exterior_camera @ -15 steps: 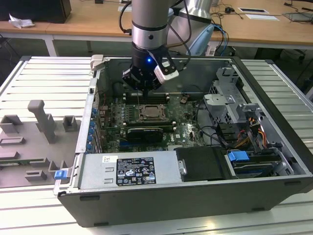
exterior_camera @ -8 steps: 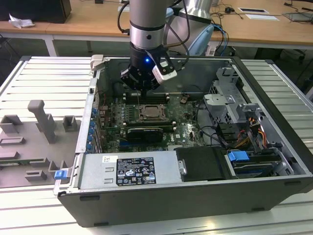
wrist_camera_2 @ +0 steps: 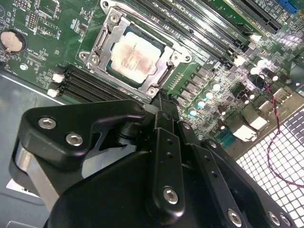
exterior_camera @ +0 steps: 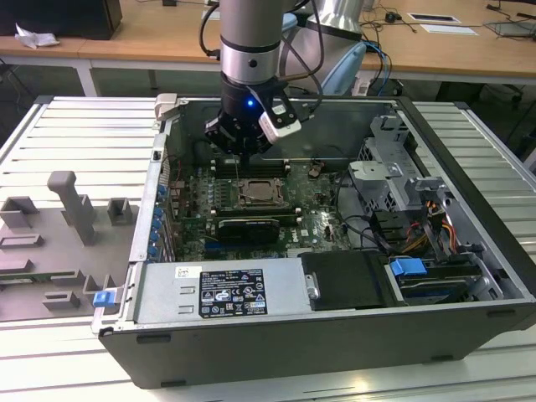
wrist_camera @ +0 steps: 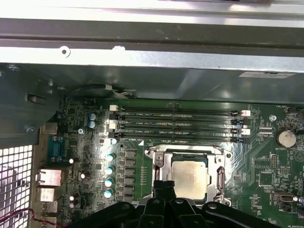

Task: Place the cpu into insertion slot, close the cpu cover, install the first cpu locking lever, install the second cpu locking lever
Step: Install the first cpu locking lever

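Judging by the layout, the lever stage is taken to be in hand. The claw (exterior_camera: 243, 151) is held just above the far edge of the insertion slot (wrist_camera: 220, 178), its tips seemingly pressed together on nothing. Slightly to its right, the cpu (exterior_camera: 258, 192) is seated in that slot, and the cpu cover (wrist_camera_2: 102, 42) is laid flat around it. A lever push is judged to call for a low, narrow approach beside the frame. For room, the case wall (exterior_camera: 159, 193) at the left is well apart, the memory slots (exterior_camera: 251, 163) lie just beyond, and open board is left before the drive cage (exterior_camera: 389, 167) at the right.
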Available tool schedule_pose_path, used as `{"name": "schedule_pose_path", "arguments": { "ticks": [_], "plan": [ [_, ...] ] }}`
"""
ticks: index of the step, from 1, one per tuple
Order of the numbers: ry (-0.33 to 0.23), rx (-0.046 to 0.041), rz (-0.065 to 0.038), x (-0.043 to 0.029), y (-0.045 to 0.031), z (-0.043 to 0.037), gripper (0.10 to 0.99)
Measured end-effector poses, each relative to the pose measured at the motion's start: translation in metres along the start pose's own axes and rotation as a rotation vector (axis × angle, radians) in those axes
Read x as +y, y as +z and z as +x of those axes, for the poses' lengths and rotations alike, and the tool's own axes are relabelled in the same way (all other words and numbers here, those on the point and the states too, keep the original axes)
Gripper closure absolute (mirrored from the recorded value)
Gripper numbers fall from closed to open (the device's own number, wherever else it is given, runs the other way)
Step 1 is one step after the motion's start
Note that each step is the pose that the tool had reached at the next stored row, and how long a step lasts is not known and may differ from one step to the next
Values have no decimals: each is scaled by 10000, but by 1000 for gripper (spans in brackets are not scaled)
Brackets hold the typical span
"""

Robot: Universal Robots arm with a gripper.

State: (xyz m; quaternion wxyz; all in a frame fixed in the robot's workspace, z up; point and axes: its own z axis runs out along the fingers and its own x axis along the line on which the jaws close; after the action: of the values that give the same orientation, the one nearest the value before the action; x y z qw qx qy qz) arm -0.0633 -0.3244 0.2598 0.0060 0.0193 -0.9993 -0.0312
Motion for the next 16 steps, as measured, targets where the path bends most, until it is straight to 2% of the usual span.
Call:
{"name": "schedule_pose_path", "arguments": {
  "ticks": [16],
  "plan": [
    [-4,-1,-27,0,1,60,980]
  ]
}}
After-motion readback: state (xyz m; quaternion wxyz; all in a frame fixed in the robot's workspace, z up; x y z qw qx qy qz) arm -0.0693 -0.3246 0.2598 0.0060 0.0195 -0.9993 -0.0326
